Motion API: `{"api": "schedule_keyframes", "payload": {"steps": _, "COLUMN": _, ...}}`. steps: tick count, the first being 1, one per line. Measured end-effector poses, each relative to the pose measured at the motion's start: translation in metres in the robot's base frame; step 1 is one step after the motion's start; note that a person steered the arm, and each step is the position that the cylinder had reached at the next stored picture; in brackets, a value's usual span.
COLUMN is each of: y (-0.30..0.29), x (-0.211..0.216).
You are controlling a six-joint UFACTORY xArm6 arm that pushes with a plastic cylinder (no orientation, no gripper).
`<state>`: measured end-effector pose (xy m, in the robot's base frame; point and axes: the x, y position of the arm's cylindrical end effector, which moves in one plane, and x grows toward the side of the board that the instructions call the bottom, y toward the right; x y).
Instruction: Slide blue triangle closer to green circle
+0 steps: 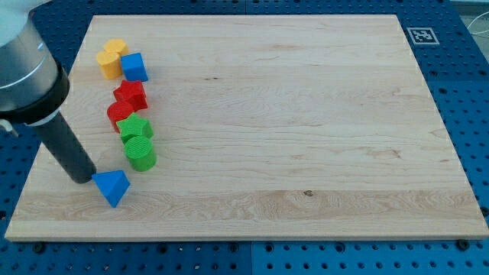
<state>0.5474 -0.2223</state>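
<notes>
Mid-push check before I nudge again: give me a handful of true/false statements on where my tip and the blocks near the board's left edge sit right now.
1. My tip sits just to the view's left of the blue triangle. True.
2. The blue triangle is touching the green circle. False: a strip of bare board separates them; the triangle lies below and to the view's left of the circle.
3. The green circle sits directly below the green star, close against it. True.
4. The blue cube lies at the board's right edge. False: it is near the view's top left, beside the yellow blocks.
5. Two red blocks lie between the blue cube and the green star. True.
</notes>
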Motion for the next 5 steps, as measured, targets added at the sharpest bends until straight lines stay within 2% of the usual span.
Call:
{"api": "schedule_keyframes", "payload": {"steps": 2, "y": 0.000, "x": 0.034}}
{"api": "schedule_keyframes", "payload": {"steps": 3, "y": 0.012, "x": 0.037}}
{"api": "schedule_keyframes", "payload": {"steps": 5, "y": 0.059, "x": 0.012}}
